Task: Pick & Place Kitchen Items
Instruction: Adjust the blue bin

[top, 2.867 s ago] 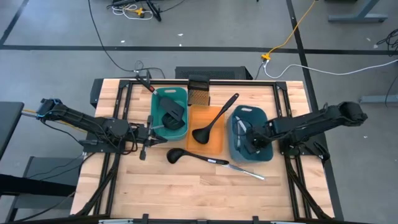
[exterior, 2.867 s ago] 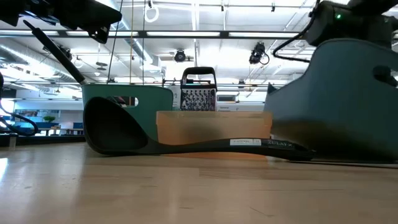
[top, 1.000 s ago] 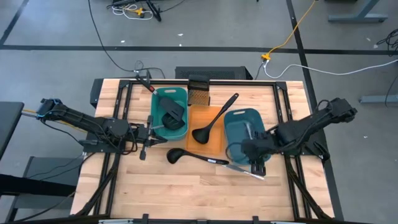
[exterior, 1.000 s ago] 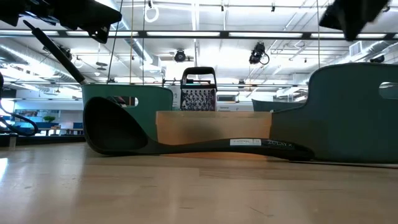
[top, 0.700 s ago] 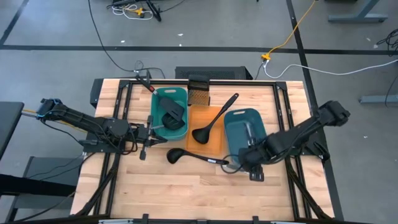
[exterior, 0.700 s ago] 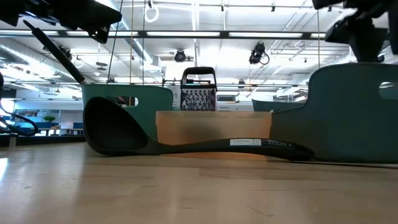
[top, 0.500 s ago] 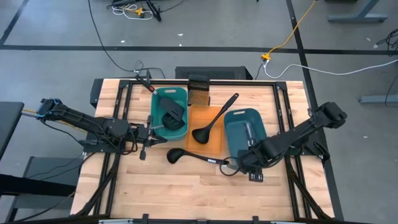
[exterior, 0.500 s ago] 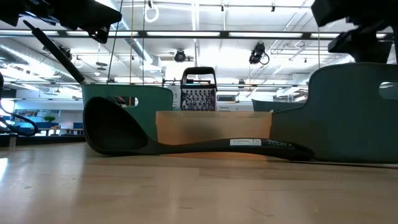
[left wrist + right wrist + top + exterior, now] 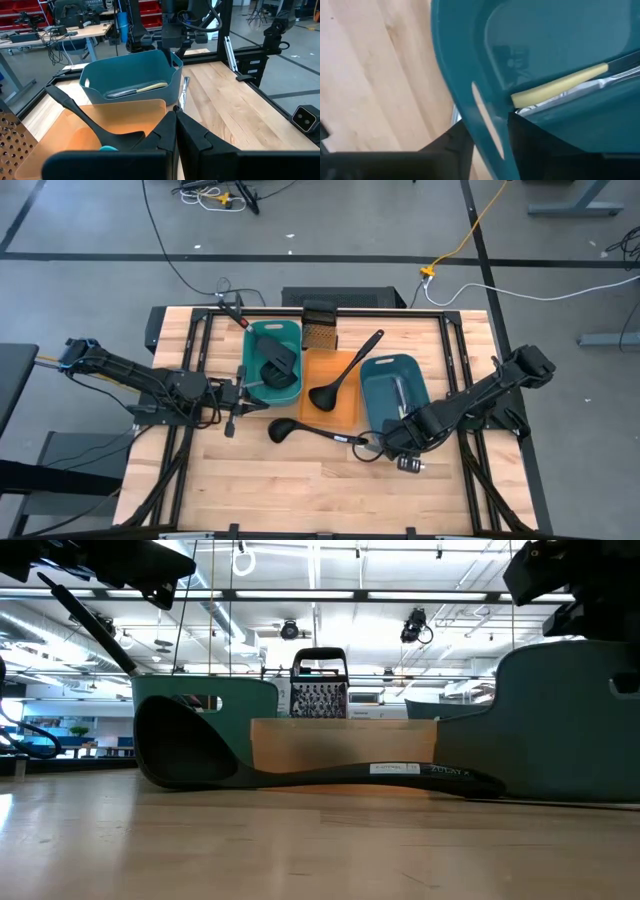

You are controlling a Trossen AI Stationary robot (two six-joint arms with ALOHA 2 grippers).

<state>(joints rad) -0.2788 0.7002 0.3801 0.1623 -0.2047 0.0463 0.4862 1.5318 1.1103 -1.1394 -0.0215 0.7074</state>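
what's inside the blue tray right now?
In the blue tray lie a pale-yellow-handled piece and silvery cutlery, side by side on the floor. The near wall hides the rest of the floor. The right gripper is at its front edge.

Overhead down, low level, wrists close — sharing blue tray (image 9: 395,392)

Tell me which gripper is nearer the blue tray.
Right. The right gripper is at the blue tray's near rim, its fingers straddling the wall. The left gripper is far off, beside the teal tray.
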